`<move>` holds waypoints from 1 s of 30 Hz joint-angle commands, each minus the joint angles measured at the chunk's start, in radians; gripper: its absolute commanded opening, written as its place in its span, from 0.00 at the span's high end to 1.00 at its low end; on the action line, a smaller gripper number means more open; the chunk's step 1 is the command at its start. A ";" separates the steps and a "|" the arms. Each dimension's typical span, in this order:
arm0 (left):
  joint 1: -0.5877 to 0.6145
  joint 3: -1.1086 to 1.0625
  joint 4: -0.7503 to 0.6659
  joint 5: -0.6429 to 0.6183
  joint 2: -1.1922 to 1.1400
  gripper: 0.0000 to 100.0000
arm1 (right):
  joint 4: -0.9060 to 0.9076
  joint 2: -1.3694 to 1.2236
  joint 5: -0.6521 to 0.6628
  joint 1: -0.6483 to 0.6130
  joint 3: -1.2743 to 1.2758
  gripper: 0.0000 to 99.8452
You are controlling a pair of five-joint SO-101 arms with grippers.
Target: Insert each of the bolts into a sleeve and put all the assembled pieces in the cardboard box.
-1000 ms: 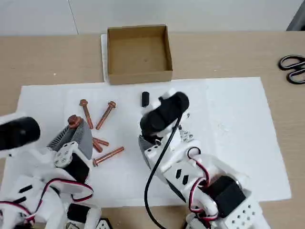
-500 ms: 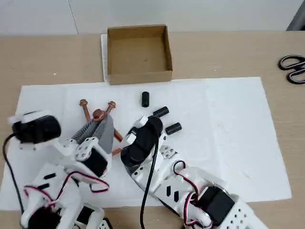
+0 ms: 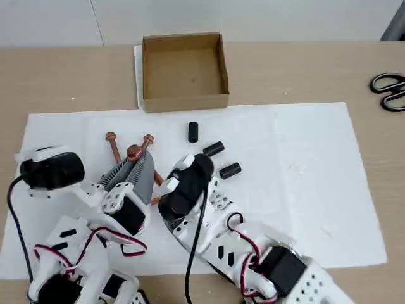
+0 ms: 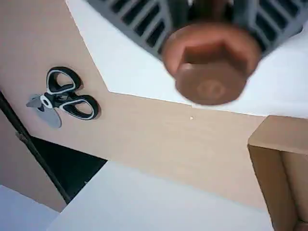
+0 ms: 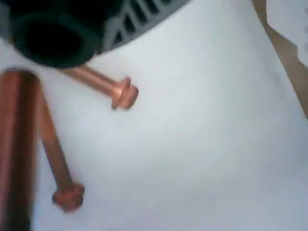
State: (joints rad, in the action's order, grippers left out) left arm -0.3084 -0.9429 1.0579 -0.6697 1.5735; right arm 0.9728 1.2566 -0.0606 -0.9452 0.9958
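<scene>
The cardboard box [image 3: 183, 69] at the far side of the worktop [image 3: 304, 69] stands empty, and no assembled piece can be seen anywhere, so I judge the task to be at its first joining. Three sleeves lie loose on the white paper sheet [image 3: 304, 190]: the far sleeve [image 3: 193, 132], the middle sleeve [image 3: 213, 149] and the near sleeve [image 3: 230, 170]. Two loose bolts fan out left of them, the left bolt [image 3: 114, 149] and the right bolt [image 3: 147, 139]; any others are hidden under the arms. Every insertion and every drop into the box is left to do.

The left arm rises from the near left edge. Its left tool [image 3: 131, 161] points toward the far side, with its fingers clamped on the held bolt [image 4: 211, 62], whose hexagonal head sticks out past the tips.

The right arm reaches in from the near right and stretches leftward, ending just beside the left tool. The right tool [image 5: 62, 29] is closed around the held sleeve [image 5: 50, 42], a black tube with its open bore showing. In the right wrist view a blurred copper shaft stands just beside that bore; whether the two touch I cannot tell. The shaft does not look entered yet, so lining it up with the bore is the step in hand.

Scissors [image 3: 388, 92] lie at the far right, well apart from the work.
</scene>
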 commanded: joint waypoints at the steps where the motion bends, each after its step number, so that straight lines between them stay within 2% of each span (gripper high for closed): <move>1: -0.005 0.068 -0.026 -0.008 0.008 1.00 | -0.047 0.013 0.009 0.008 0.002 1.00; 7: -0.005 0.076 0.068 -0.008 0.011 1.00 | -0.077 0.007 0.009 0.008 0.003 1.00; 17: -0.006 0.068 0.078 -0.008 0.009 1.00 | -0.081 0.013 0.011 0.008 -0.002 1.00; 22: -0.028 0.067 0.080 -0.008 0.009 1.00 | -0.150 0.007 0.011 0.008 -0.002 1.00; 30: -0.071 0.065 0.164 -0.006 0.009 1.00 | -0.163 0.007 0.011 0.008 -0.002 1.00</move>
State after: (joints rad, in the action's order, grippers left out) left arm -0.3636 -0.9091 1.1976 -0.6713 1.5781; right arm 0.8454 1.2551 -0.0606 -0.9452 1.0050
